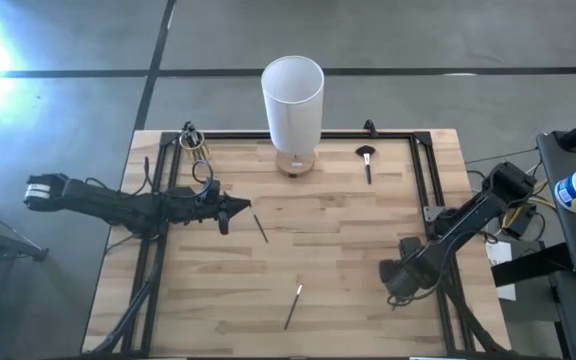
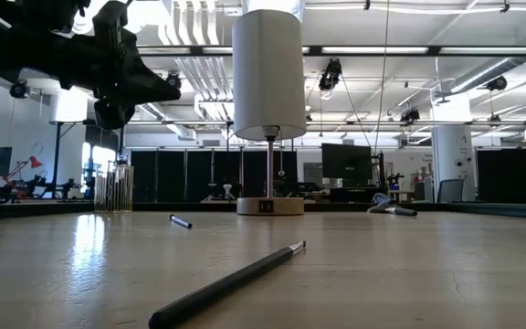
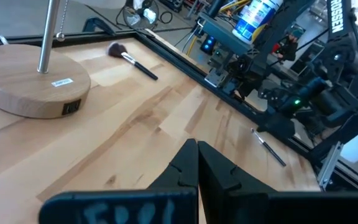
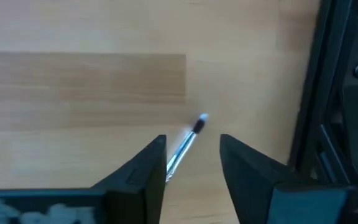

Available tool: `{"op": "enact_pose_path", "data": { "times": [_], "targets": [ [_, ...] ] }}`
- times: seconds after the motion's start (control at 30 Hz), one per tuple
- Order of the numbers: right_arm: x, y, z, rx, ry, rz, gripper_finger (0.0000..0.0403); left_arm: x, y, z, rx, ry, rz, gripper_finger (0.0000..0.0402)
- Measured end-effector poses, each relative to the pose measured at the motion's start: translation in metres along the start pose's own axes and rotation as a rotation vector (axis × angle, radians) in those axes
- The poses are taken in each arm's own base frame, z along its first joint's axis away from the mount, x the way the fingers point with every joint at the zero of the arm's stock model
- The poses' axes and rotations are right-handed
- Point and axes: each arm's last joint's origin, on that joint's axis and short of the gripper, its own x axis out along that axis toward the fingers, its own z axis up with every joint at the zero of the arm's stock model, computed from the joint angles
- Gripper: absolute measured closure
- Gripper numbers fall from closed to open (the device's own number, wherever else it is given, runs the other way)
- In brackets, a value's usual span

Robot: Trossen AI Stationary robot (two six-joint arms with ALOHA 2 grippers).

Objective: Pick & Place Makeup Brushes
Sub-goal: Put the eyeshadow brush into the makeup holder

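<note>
Grey concrete floor (image 1: 78, 40), ceiling strip lights (image 2: 409, 50), white pillar (image 2: 446, 151).

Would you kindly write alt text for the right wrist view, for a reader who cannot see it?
The right gripper hangs over the wooden table with its jaws open. A thin makeup brush shows between them, one end reaching past the jaws; it lies on the wood.

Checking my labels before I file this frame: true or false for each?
1. The left gripper is shut with nothing in it. True.
2. The right gripper is clamped on a brush. False: its jaws stand open, with a thin brush lying between the fingers.
3. The fluffy-headed brush lies on the table. True.
4. The white lamp has tipped over. False: it stands upright.
</note>
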Motion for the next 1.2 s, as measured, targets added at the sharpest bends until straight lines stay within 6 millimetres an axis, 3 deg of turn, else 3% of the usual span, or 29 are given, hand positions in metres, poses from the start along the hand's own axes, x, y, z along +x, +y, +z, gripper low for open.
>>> {"op": "enact_pose_path", "data": {
  "times": [0.37,0.8,1.2],
  "targets": [
    [0.022,0.002,0.001,0.003,0.054,0.061,0.0277,0.0,0.0,0.0,-0.018,0.0,0.0,0.0401],
    [0.022,0.008,0.0,-0.084,-0.015,0.176,0.036,0.0,0.0,0.0,-0.027,0.0,0.0,0.0402],
    [0.018,0.02,-0.004,-0.12,-0.097,0.349,0.0369,0.001,-0.004,0.005,-0.063,-0.016,-0.012,0.0402]
  ]
}}
